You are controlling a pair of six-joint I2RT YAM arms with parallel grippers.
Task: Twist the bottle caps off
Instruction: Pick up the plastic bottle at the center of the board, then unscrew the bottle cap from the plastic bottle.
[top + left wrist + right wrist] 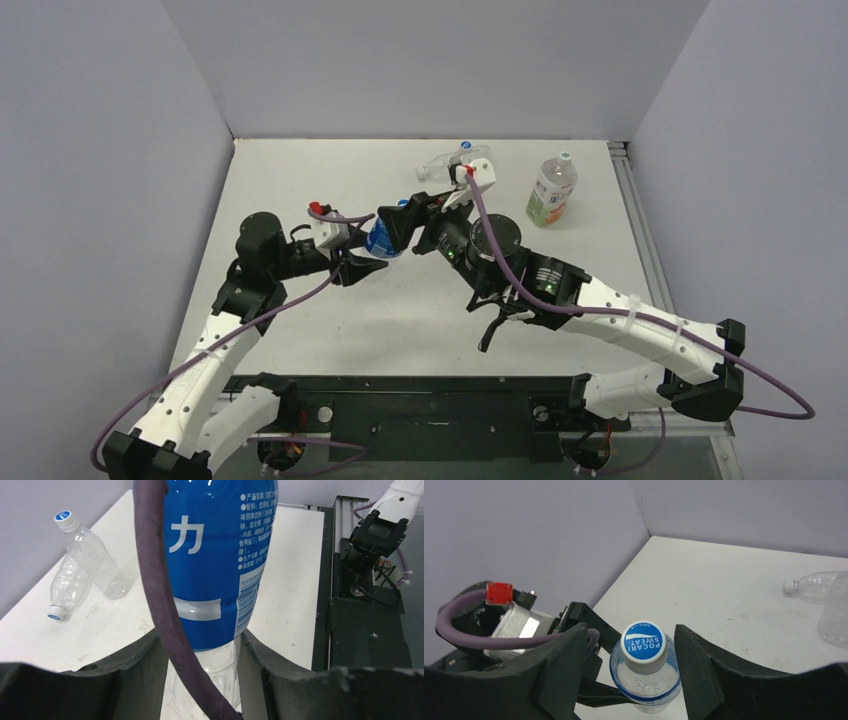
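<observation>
Right wrist view: blue cap (641, 640) centred between right gripper (630, 635) jaws, spread, not touching
Left gripper (200, 642): clamped on blue-labelled bottle (220, 555)
Bottle position: held above table (300, 180) middle, long axis pointing at right jaws

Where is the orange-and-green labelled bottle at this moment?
In the top view, the orange-and-green labelled bottle stands at the far right of the table, just right of the plain bottles.
</observation>
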